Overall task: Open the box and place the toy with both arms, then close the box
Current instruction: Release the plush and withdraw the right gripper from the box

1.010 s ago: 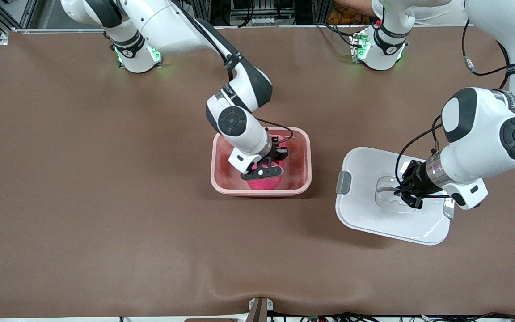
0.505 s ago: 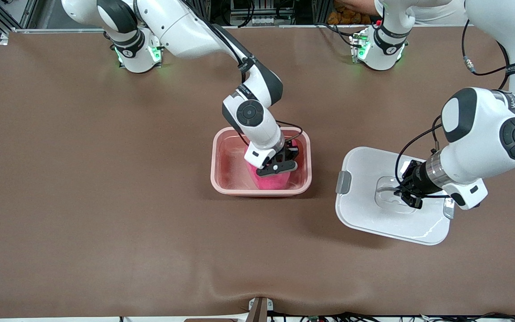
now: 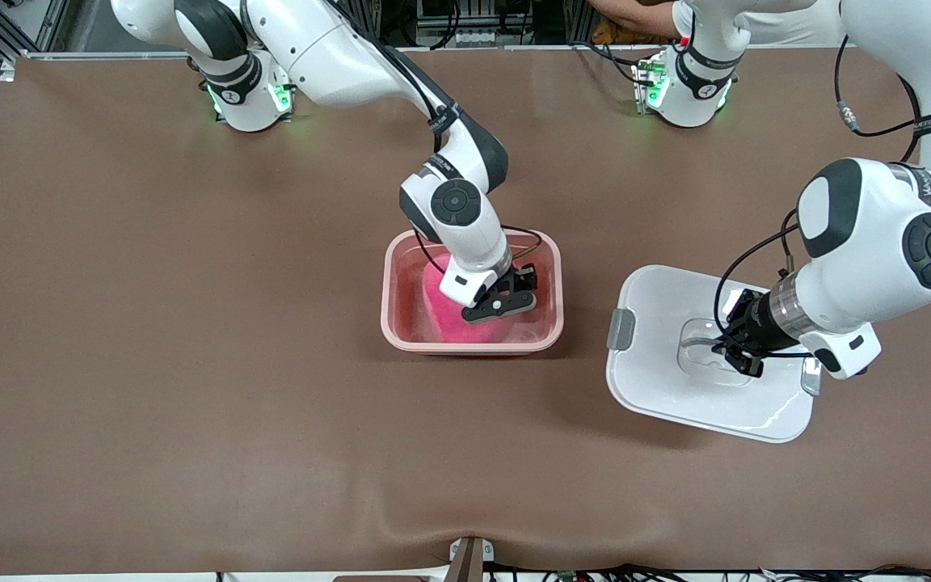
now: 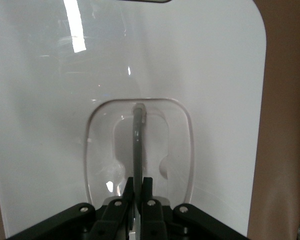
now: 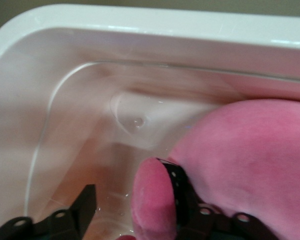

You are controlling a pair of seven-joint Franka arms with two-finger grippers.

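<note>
A: Where's the toy (image 3: 443, 311) rn?

B: Inside the box (image 3: 472, 347), mid-table. Lid's off, so the open step looks done. The right gripper (image 3: 504, 302) is down in the box w/ it.

A: Holding it or let go?

B: Right wrist view shows the fingers (image 5: 176, 186) spread, one w/ plush bulging on both sides of it, the other clear of it. So parted, not squeezing. I'd call it released, but one finger is touching fabric.

A: So how to pull out clean?

B: Lift straight up, no sideways drag, or that finger could snag the plush and tip the toy over the rim. Also get the wrist clear of the box wall before swinging away.

A: And the lid (image 3: 659, 388)?

B: Held up above the table beside the box, toward the left arm's end. The left gripper (image 3: 736, 356) is clamped tight on the handle (image 4: 138, 145) in the lid's recess; left wrist view shows the bar pinched between the fingers.

A: Next for that arm?

B: Prob. wait till the right arm is out, then carry the lid over level so the clips line up w/ the rim.
</note>
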